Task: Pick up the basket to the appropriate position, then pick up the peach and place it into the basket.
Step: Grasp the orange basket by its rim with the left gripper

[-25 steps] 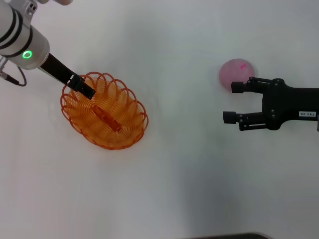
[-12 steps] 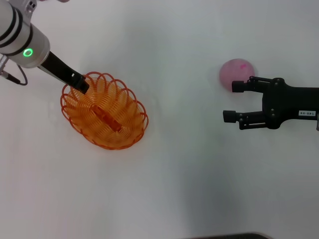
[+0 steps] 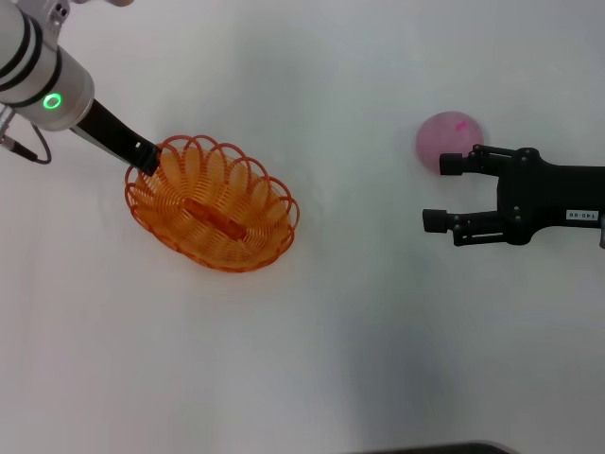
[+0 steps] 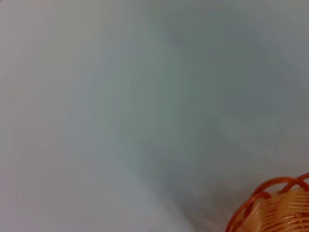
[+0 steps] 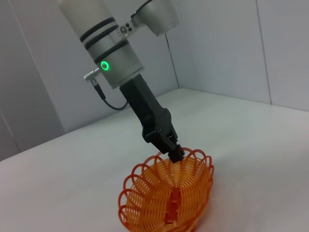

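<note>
On the left, left gripper [image 3: 146, 161]: pinches the far-left rim of the basket, fingers closed on the wire loops; the right wrist view shows the grip from the side.
Basket [image 3: 216, 203]: oval, orange, made of looped wire with a scalloped rim and a flat strip along its base; it sits on the white counter [image 3: 312, 359], left of centre, long axis running diagonally.
Step in hand: moving the basket into place, by my reading. Doing it well likely means keeping the pinch firm on one loop, moving slowly so the light wire does not twist or tip, and stopping where the right arm can reach it.
Peach [image 3: 451, 140]: round, pale pink with a darker blotch, on the counter far right, well apart from the basket.
Right gripper [image 3: 442, 193]: fingers spread wide, empty, just beside the peach, one fingertip at its edge.
</note>
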`<state>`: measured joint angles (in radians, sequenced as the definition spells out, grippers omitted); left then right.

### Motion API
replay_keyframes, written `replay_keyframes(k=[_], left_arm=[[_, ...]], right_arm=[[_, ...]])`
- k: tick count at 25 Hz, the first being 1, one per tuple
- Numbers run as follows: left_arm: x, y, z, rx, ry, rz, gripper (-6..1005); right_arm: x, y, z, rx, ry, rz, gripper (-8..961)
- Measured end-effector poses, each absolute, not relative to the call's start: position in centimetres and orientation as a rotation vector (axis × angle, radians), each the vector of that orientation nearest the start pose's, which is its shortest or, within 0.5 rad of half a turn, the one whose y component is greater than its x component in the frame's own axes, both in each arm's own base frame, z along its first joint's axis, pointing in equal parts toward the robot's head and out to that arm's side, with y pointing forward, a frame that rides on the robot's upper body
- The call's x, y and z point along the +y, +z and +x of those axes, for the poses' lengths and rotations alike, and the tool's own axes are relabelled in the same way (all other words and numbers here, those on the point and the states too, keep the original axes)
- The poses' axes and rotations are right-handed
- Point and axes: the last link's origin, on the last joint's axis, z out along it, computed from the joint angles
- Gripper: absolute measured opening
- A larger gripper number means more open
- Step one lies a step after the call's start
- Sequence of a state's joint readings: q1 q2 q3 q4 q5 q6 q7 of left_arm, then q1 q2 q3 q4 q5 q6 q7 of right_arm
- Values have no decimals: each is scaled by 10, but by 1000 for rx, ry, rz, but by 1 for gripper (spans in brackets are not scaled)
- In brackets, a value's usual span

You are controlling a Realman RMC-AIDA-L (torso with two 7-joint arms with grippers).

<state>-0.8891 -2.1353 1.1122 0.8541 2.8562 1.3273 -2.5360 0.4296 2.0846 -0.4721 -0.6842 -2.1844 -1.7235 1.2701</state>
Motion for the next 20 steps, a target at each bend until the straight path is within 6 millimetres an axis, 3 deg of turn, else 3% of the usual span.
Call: replay_keyframes(k=[5, 20], left_arm=[[408, -30, -197, -1047, 569, -2445, 98], [407, -29, -196, -1048, 572, -2452, 93]], right_arm=[[281, 15, 304, 658, 688, -2722, 946], [282, 15, 303, 654, 689, -2725, 946]])
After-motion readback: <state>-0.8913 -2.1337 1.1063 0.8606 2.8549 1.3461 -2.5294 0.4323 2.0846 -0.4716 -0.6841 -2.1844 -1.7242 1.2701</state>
